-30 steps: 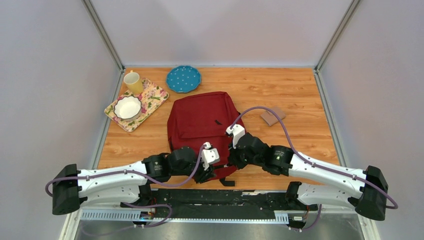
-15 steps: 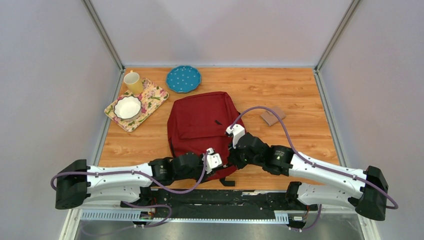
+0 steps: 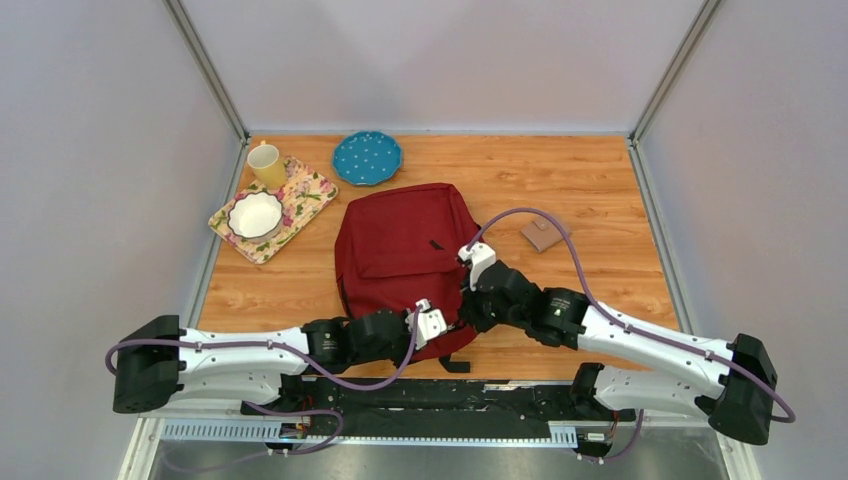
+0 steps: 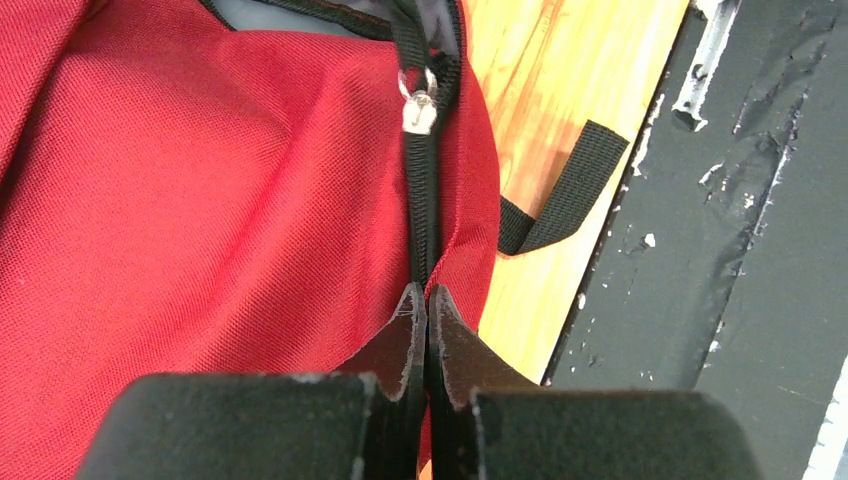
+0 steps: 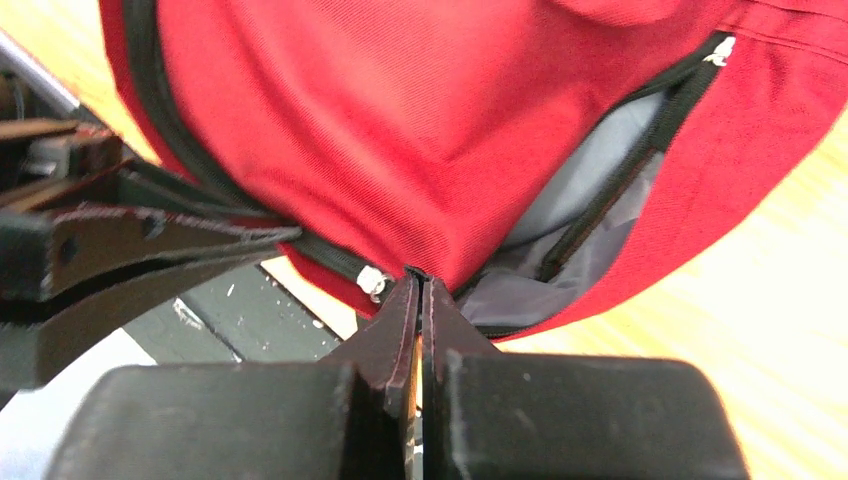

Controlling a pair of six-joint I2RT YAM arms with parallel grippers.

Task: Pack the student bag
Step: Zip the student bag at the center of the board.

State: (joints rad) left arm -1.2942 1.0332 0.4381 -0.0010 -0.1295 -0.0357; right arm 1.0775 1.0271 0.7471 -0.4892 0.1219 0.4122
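Note:
The student bag (image 3: pixel 400 245), a dark red backpack, lies flat mid-table. Its near edge is unzipped and grey lining (image 5: pixel 590 190) shows. My left gripper (image 3: pixel 432 325) is shut on the bag's fabric (image 4: pixel 250 200) at the closed zipper seam, by the near edge (image 4: pixel 426 292). A silver zipper slider (image 4: pixel 418 108) sits further along that seam. My right gripper (image 3: pixel 468 300) is shut on the slider's black pull (image 5: pixel 418 274), beside the silver slider (image 5: pixel 372 282). The left gripper's fingers (image 5: pixel 150 240) show at the left of the right wrist view.
A floral tray (image 3: pixel 300 195) with a white bowl (image 3: pixel 255 214) sits at the back left, with a yellow mug (image 3: pixel 266 164) on its far end. A blue dotted plate (image 3: pixel 367 157) is behind the bag. A small brown wallet (image 3: pixel 541 235) lies to the right. A black strap (image 4: pixel 560 195) lies just short of the table's near edge.
My left gripper has moved down and shut at the bag's near edge. My right gripper has moved slightly away from the arm bases with the zipper pull.

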